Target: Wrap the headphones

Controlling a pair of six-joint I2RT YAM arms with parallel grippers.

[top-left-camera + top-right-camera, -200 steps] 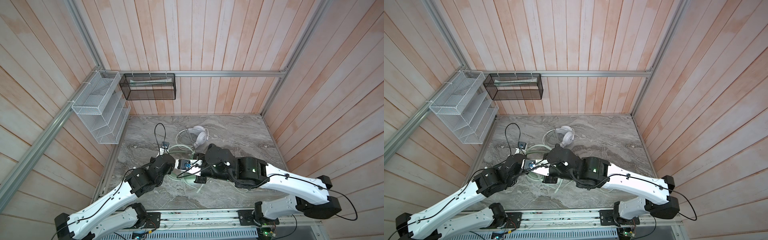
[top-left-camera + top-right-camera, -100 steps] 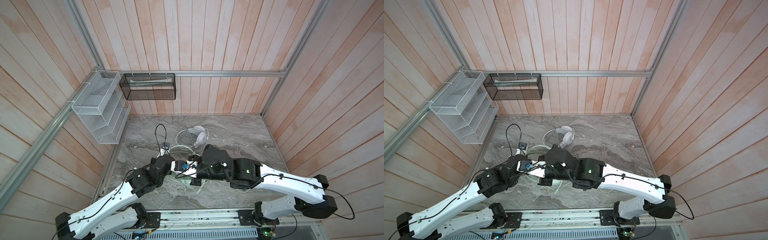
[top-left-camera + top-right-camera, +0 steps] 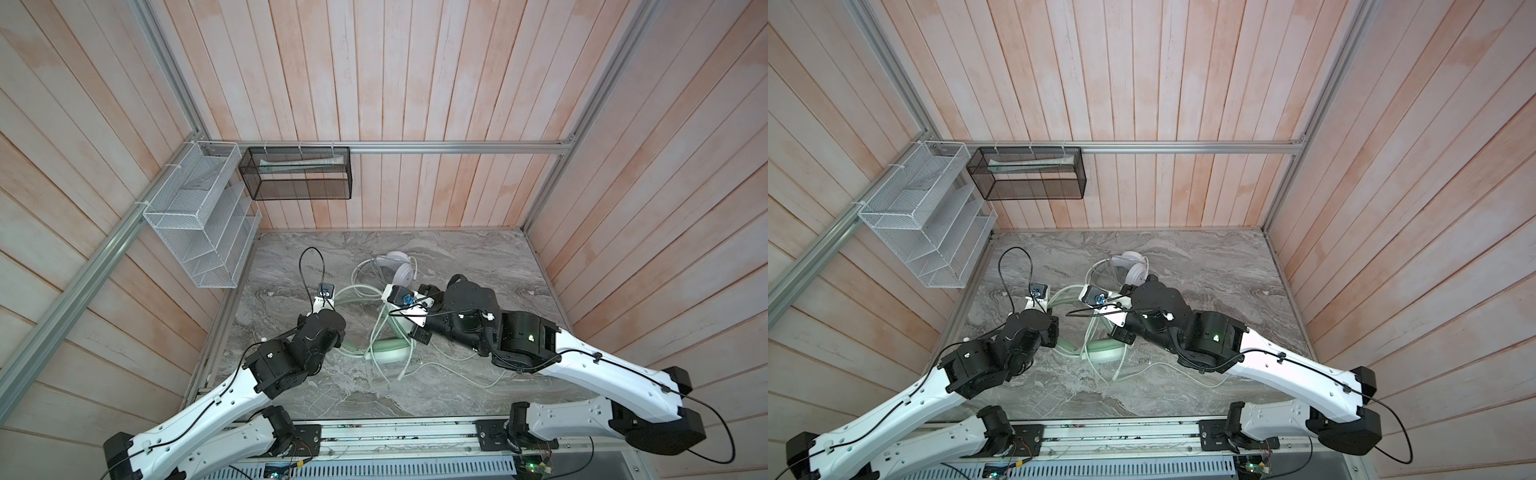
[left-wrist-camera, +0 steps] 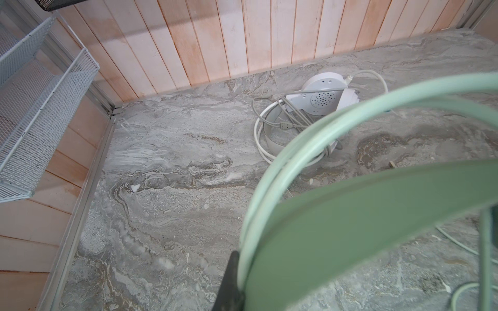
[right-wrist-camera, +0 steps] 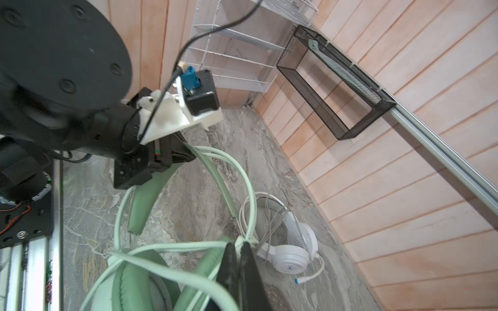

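Note:
The mint green headphones (image 3: 388, 353) lie mid-table on the marble, their cable (image 3: 376, 332) looped loosely around them. My left gripper (image 3: 337, 332) is shut on the green headband (image 4: 377, 229) and a cable loop; one dark finger (image 4: 229, 280) shows beside them. In the right wrist view my right gripper (image 5: 238, 249) is shut on a strand of the mint cable (image 5: 188, 246), just above a green earcup (image 5: 134, 285). The white headphones (image 3: 401, 270) lie behind, near the back wall, with their cable coiled about the band (image 4: 272, 126) and a blue-tipped plug (image 5: 296, 280) free.
A white wire shelf (image 3: 199, 232) hangs on the left wall. On the back wall a black mesh basket (image 3: 299, 178) holds a tube. Loose mint cable (image 3: 457, 370) trails over the marble toward the front right. A metal rail (image 3: 395, 432) borders the front edge.
My right gripper has drawn away to the right and slightly back with the mint cable in it, widening the gap between the arms. The left arm has barely moved.

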